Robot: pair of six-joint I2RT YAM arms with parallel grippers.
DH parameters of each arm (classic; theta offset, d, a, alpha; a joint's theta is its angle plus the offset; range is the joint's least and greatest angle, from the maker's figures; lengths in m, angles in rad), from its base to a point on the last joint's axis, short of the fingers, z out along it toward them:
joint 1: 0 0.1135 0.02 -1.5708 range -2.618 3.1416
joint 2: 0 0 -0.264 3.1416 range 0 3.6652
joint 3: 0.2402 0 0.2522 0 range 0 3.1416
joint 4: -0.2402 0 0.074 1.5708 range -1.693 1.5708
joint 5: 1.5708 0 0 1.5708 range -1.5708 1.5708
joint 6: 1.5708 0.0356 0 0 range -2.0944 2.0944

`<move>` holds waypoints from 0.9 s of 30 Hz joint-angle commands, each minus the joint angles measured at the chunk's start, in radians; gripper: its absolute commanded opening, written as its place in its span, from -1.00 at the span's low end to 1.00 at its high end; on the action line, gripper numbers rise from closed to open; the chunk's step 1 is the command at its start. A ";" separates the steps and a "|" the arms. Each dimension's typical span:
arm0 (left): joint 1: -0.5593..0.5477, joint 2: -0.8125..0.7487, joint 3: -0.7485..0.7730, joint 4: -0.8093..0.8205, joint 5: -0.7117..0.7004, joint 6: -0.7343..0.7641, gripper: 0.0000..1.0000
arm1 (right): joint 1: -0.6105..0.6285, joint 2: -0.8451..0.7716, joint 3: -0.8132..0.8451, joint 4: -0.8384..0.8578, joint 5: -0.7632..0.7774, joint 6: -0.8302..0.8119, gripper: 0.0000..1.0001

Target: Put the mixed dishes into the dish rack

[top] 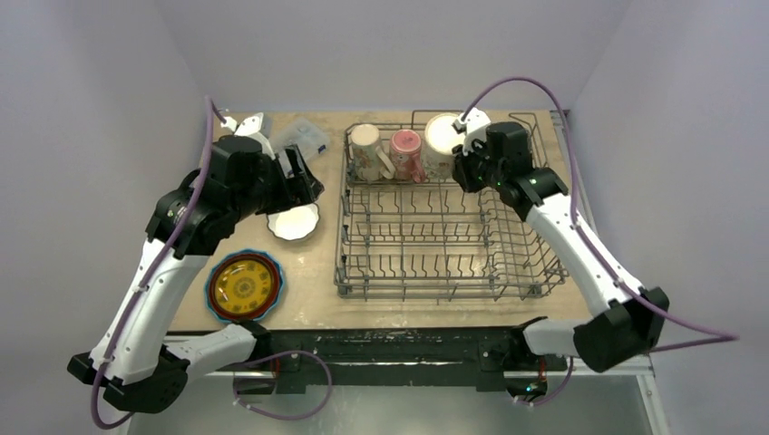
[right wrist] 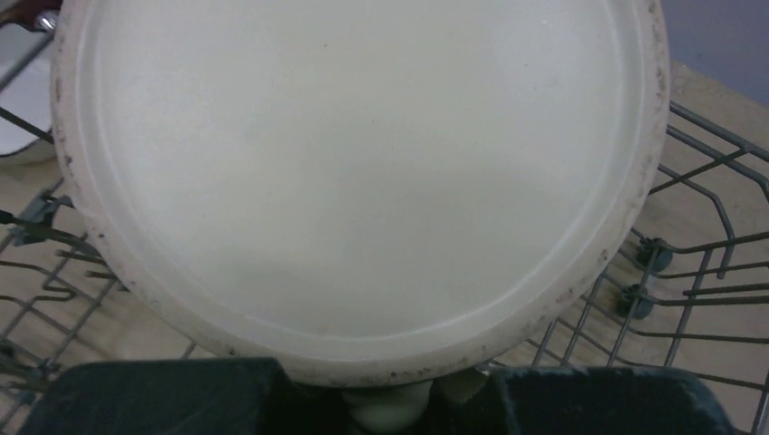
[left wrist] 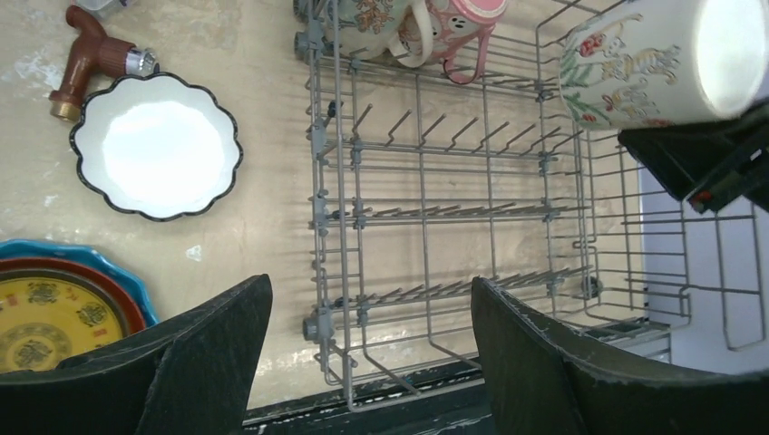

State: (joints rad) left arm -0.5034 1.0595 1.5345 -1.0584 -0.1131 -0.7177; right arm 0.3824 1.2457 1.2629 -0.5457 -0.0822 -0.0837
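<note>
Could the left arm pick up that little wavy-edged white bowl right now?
Probably yes. The left gripper is open and empty close by, and the bowl sits on the table beside the rack with nothing on it. Only a brown tool lies beside its rim.

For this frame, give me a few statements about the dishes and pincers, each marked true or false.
1. The pink mug sits in the dish rack. True.
2. The left pincer holds the scalloped bowl. False: it is open and empty, and the bowl lies on the table.
3. The right pincer is shut on a cream mug. True.
4. The plates stand in the rack. False: they are stacked on the table, left of the rack.
</note>
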 commanded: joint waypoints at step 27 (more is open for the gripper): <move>0.007 0.042 0.119 -0.080 -0.043 0.433 0.58 | -0.099 0.492 0.362 0.117 0.018 -0.128 -1.00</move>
State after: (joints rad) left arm -0.5030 1.0946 1.6150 -1.1572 -0.1455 -0.3202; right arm 0.2806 1.7935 1.6306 -0.5816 -0.0616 -0.1905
